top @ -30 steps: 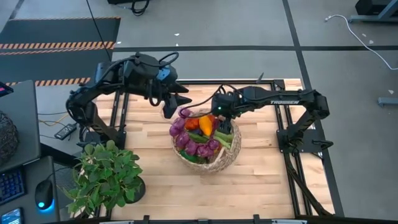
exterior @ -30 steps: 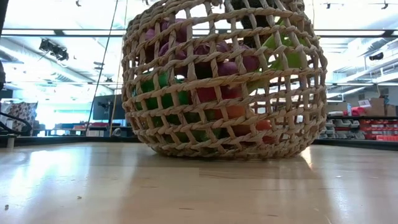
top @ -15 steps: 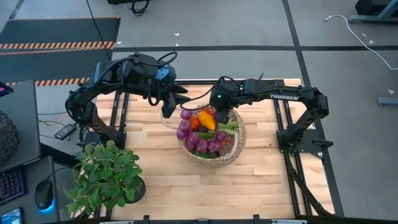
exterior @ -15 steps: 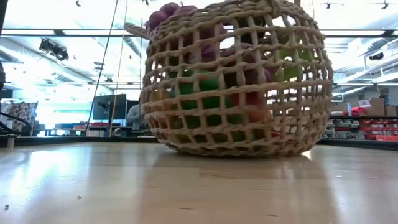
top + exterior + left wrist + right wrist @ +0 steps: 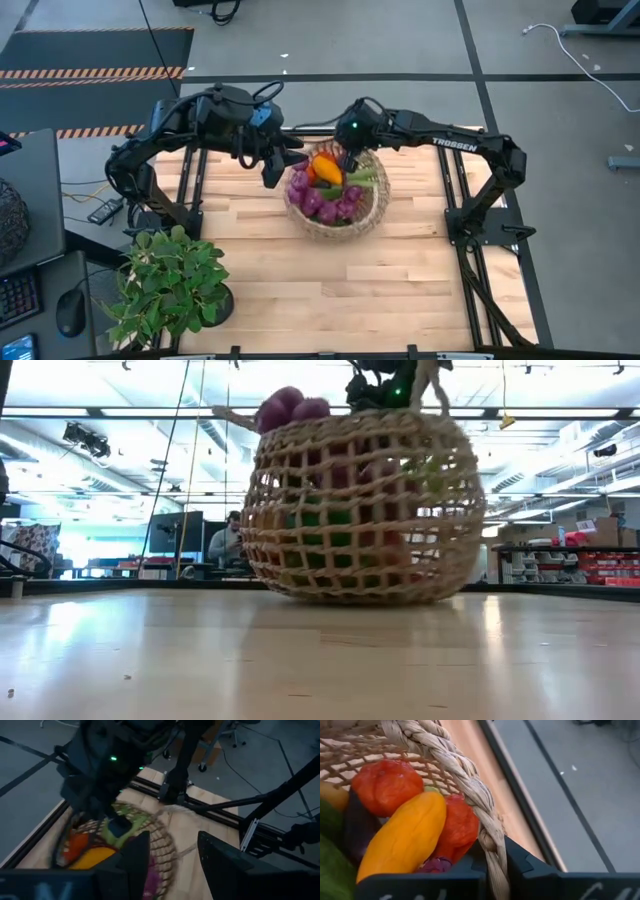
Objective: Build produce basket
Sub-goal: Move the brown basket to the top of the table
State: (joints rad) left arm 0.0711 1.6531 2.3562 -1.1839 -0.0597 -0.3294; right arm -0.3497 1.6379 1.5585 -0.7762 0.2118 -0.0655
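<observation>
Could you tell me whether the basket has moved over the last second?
Yes. In the high view the basket has slid toward the table's far edge, its handle pinched by the right gripper.

Overhead camera straight down on whole table, low camera level across tabletop, close wrist cameras past own fingers, all sharing the basket.

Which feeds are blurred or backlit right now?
Left wrist view: basket and right arm smeared by motion blur. Low view: bright ceiling lights behind the basket backlight it, with glare on the table. Right wrist view: sharp on the braided handle.
</observation>
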